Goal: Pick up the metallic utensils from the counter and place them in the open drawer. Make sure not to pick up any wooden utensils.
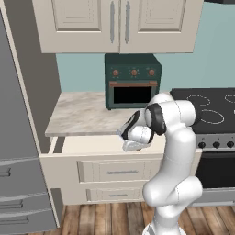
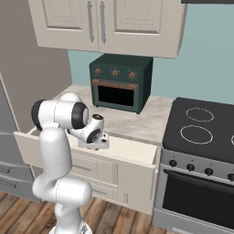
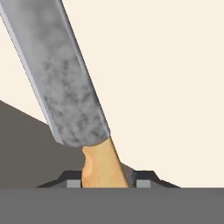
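1. The gripper (image 3: 105, 183) hangs over the open drawer (image 1: 59, 158), pointing down into it, below the front edge of the counter (image 1: 82, 117) and forward of the green toaster oven (image 1: 132, 80).
2. In the hand view the knife (image 3: 65, 87) sits between the two dark fingertips (image 3: 73, 183): its orange-tan handle rises from between them and the bluish-steel blade slants away over the pale drawer floor.
3. The fingertips sit right at the handle's sides, but I cannot tell whether they press it or have just let go; so I cannot say if the claw is gripping the knife or standing slightly parted around it.
4. The step in hand looks like the release of the knife into the drawer. To do it well, the jaws should part fully while the hand holds level, so the handle slips free without being dragged.
5. The blade tip should be low, close to the drawer floor, to avoid a bounce toward the drawer wall.
6. The lift should go straight up, clear of the drawer front, before any swing back toward the counter.
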